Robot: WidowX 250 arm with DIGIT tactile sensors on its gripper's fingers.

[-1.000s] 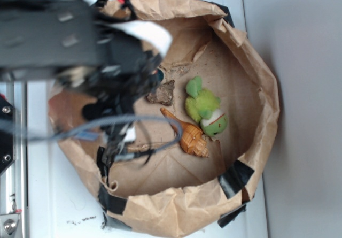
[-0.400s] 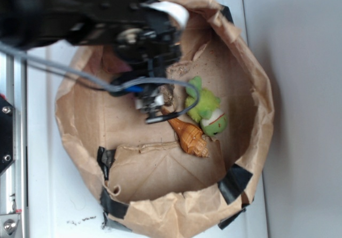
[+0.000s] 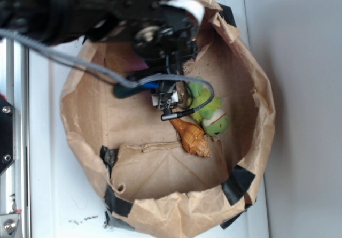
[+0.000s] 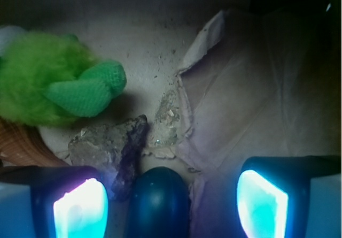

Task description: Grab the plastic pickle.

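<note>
The plastic pickle [image 4: 157,203] shows in the wrist view as a glossy dark green rounded end low in the picture, lying between my two lit fingers and touching neither. In the exterior view a dark green end of the pickle [image 3: 124,91] pokes out left of the arm on the bag floor. My gripper [image 4: 171,192] is open, its jaws wide apart on either side of the pickle. From outside, the gripper [image 3: 169,100] hangs low inside the paper bag [image 3: 260,83], just left of the plush toy.
A fuzzy lime-green plush toy [image 3: 209,112] [image 4: 51,88] and an orange shell [image 3: 191,135] lie right of the gripper. A grey-purple rock [image 4: 109,150] sits just ahead of the pickle. A raised paper fold [image 4: 240,88] stands ahead on the right.
The arm has shifted right inside the bag, closer to the plush toy. The pickle's dark green end now shows left of the arm.
</note>
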